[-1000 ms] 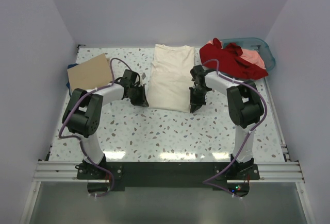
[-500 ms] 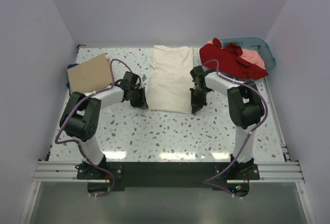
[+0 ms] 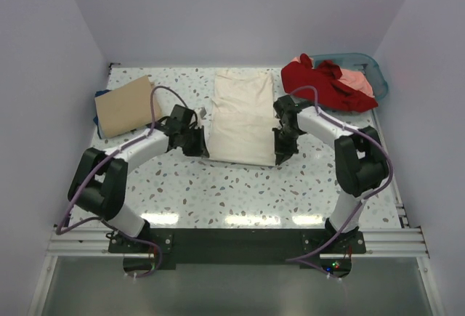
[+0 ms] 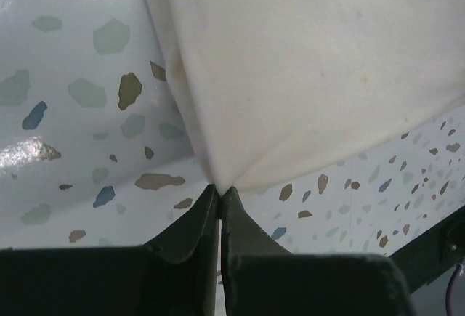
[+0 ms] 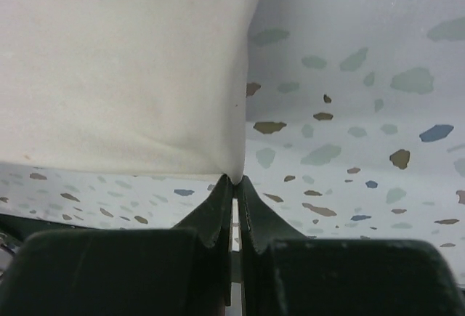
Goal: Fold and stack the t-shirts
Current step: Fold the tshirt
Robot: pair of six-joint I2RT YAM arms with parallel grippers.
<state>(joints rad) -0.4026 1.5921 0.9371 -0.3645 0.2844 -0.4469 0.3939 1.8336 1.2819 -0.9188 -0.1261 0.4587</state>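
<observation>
1. Cream shirt (image 3: 242, 116). You had it lying lengthwise at the centre of the table (image 3: 218, 185), between the two arms, with its far end toward the back wall. A crease line ran across the cloth about midway along its length.

2. Left gripper (image 3: 195, 142). You had it at the near left corner of the cream shirt. In the left wrist view the left gripper (image 4: 219, 191) was closed, with the corner of the cloth pinched at the fingertips. The cloth fanned up and away from the tips. Speckled table showed on both sides of the pinched corner.

3. Right gripper (image 3: 283, 149). You had it at the near right corner of the same shirt. In the right wrist view the right gripper (image 5: 234, 179) was likewise clamped on the corner. Only a thin slit showed between the fingers below the tips. The cloth spread up and to the left of the tips.

4. The shirt's near edge ran between the two grippers, roughly straight.

5. Other shirts. The tan shirt (image 3: 123, 105) lay flat at the far left, with the blue shirt (image 3: 97, 118) showing under its left edge. The red shirt (image 3: 320, 83) lay crumpled at the far right, partly over the basket (image 3: 379, 76). The pink shirt (image 3: 356, 80) lay beside it in the basket. All four were apart from both grippers.
</observation>
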